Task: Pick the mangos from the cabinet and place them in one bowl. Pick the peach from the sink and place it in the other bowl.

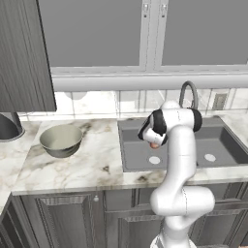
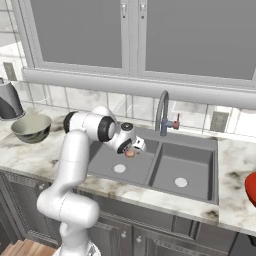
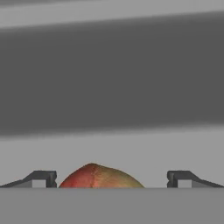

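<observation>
Down in the left basin of the sink [image 2: 165, 165], near the back wall: the fingers [image 3: 111, 179], spread wide, one at each side of the peach [image 3: 99, 176]. Holding nothing yet. In the hand view, peach at 6 o'clock, red on one side and yellow-green on the other, with bare grey sink wall behind it. Cannot tell if the fingers touch it.

From the right base view, peach [image 2: 130, 153] peeking out just under the hand, above the pale drain [image 2: 119, 168]. Curved tap [image 2: 163, 112] with a red handle at 1 o'clock from the hand, close by. Second drain [image 2: 181, 182] in the right basin.

On the marble bench [image 1: 72, 164], grey-green bowl [image 1: 61, 140] at 9 o'clock from the sink, well apart. Red bowl [image 2: 251, 189] at the far right edge, cut off. Dark cabinet [image 1: 24, 53] up at 10 o'clock, door shut. White arm [image 1: 179, 160] standing in front of the sink, blocking part of the left basin.
</observation>
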